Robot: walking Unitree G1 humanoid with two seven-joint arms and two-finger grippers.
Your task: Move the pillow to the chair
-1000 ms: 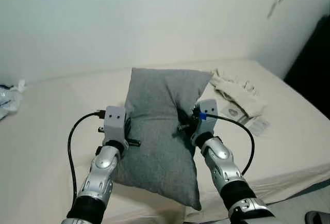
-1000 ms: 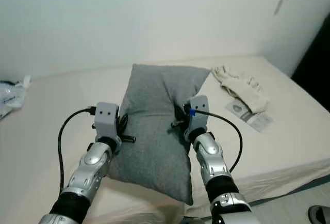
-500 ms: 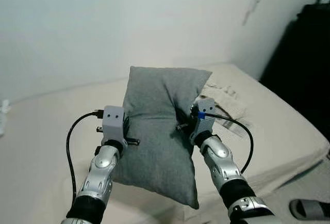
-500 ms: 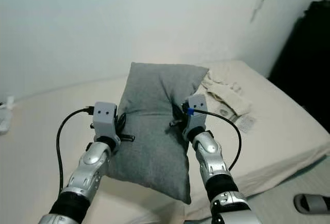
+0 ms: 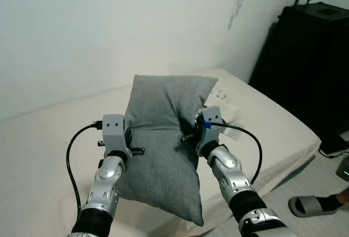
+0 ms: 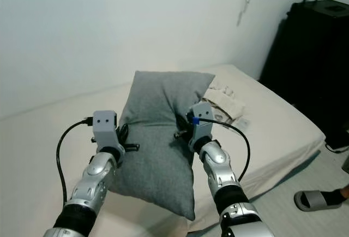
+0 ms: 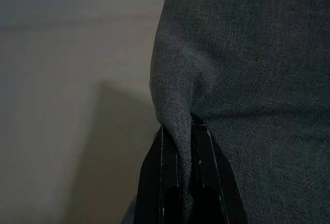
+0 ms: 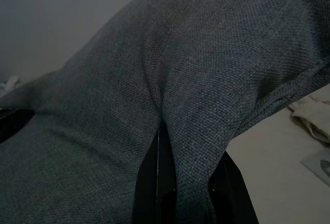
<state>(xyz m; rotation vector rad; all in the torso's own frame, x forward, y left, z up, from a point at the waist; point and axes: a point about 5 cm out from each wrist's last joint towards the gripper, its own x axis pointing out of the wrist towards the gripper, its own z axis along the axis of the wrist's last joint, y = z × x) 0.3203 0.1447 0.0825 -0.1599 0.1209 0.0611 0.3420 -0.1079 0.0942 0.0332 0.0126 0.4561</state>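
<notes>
Above the bed's (image 5: 283, 133) near edge I have the grey pillow (image 5: 161, 138) hanging upright in the air, pinched on both sides. My left gripper (image 7: 178, 131) has its fingers clamped on a fold of the pillow's left edge, and my right gripper (image 8: 188, 146) has its fingers clamped on a fold at the right edge. A crumpled pale cloth (image 6: 223, 99) lies on the bed just behind the pillow's right side, toward the far right corner. A black cabinet (image 5: 311, 73) stands beyond the bed's right edge.

The pillow (image 5: 162, 138) hides part of the bed (image 5: 43, 138); a sandal (image 5: 313, 204) wearer's leg is cut off.
</notes>
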